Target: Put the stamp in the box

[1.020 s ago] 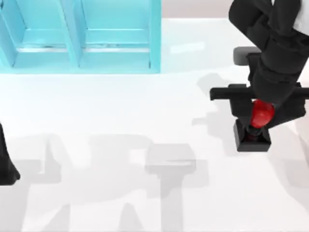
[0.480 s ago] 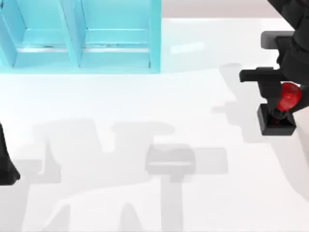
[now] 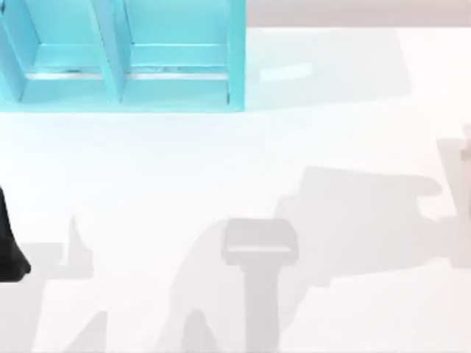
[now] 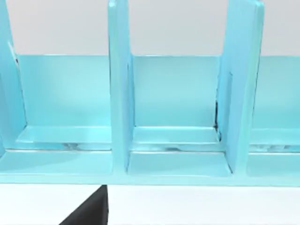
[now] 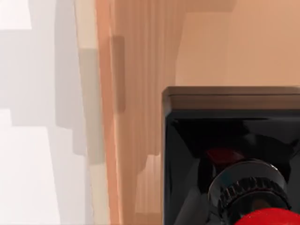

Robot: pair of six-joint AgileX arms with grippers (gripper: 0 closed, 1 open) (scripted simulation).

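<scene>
The stamp fills the near part of the right wrist view: a glossy black square base (image 5: 225, 126) with a red round knob (image 5: 269, 218) toward the camera. My right gripper is shut on it at the knob end. Beneath and beside the stamp lies the tan box, with its pale rim (image 5: 101, 117) and its inner floor (image 5: 234, 42). The stamp's base sits over the box's inside, just past the rim. My left arm (image 3: 9, 250) is parked at the top view's left edge.
A light blue rack with upright dividers (image 3: 118, 59) stands at the back left, and the left wrist view faces its compartments (image 4: 176, 140). Arm shadows fall across the white table (image 3: 243, 162). A tan sliver (image 3: 466, 151) shows at the top view's right edge.
My right arm has carried the stamp to the right, out past the top view's right edge. The left arm has not moved.
</scene>
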